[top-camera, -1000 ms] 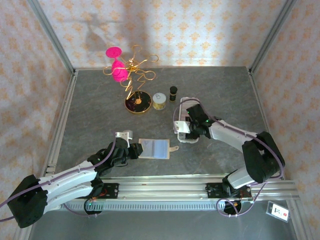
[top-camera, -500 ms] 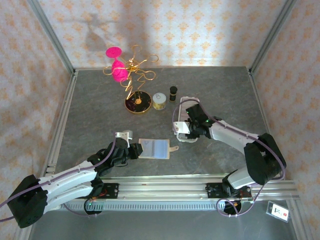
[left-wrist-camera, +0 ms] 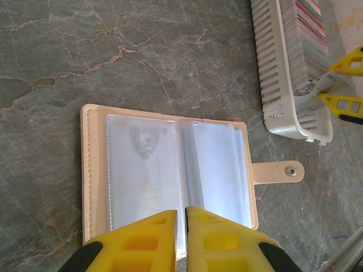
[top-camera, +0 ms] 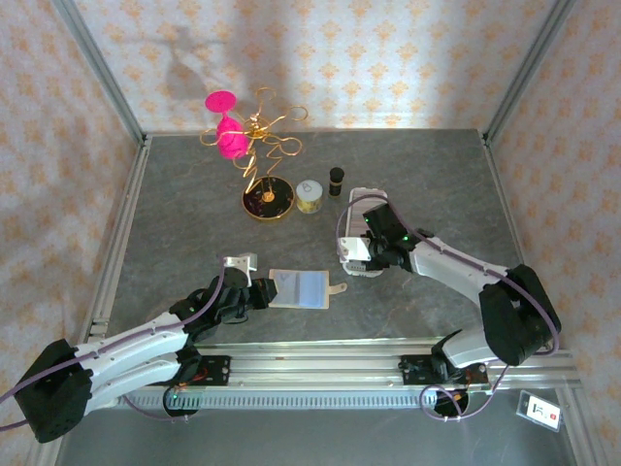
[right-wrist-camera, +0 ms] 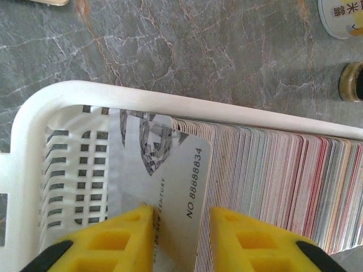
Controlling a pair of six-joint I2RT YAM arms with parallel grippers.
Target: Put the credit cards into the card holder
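Note:
The cream card holder lies open on the grey table, clear sleeves up and snap tab to the right. My left gripper is shut above the holder's near edge. Right of it, a white slotted tray holds a dense row of credit cards. My right gripper reaches into the tray's end, its jaws closing on a silver credit card printed with a diamond and a number, which leans away from the row.
At the back stand a gold wire stand with pink ornaments, a small round tin and a dark little bottle. Metal frame posts and patterned walls bound the table. A rail runs along the near edge.
My right gripper's jaws have narrowed around the silver card at the tray's end. The left gripper and the card holder have stayed put.

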